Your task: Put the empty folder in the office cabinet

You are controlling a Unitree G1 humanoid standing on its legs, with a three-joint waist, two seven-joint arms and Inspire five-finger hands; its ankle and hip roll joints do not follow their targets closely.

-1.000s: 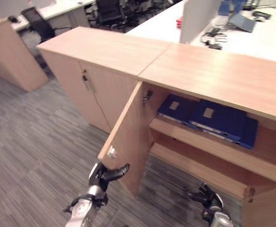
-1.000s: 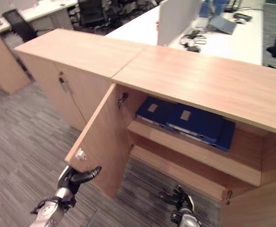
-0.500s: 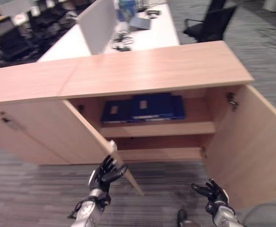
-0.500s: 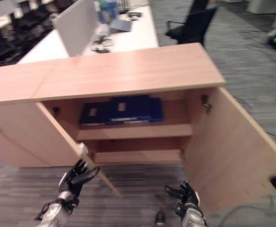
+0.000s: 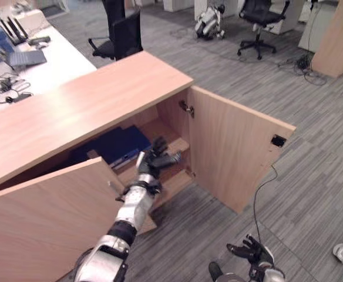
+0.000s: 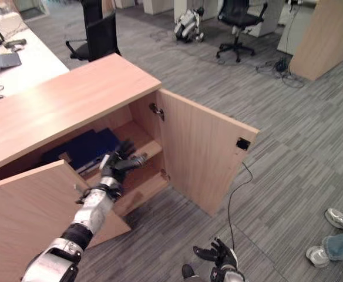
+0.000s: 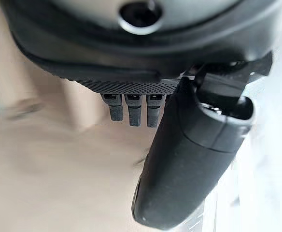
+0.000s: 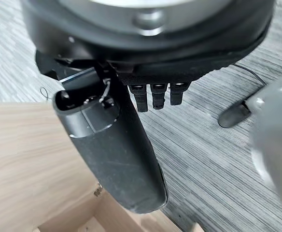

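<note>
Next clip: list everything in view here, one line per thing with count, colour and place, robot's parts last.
Office cabinet: one, light wood, both doors open.
Folders: at least two, dark blue, flat on the cabinet's upper shelf.
Desk: one, white, behind the cabinet, carrying a laptop and cables.
Office chairs: three, black, on the grey carpet beyond the cabinet.
Person's shoes: two, white, at the right edge.
Left hand: dark, fingers spread, in front of the shelf, holding nothing.
Right hand: dark, low, fingers relaxed, over the carpet.

No legible text.
The blue folders [image 5: 115,147] in the cabinet [image 5: 89,108] carry pale labels, too small and blurred to read.
</note>
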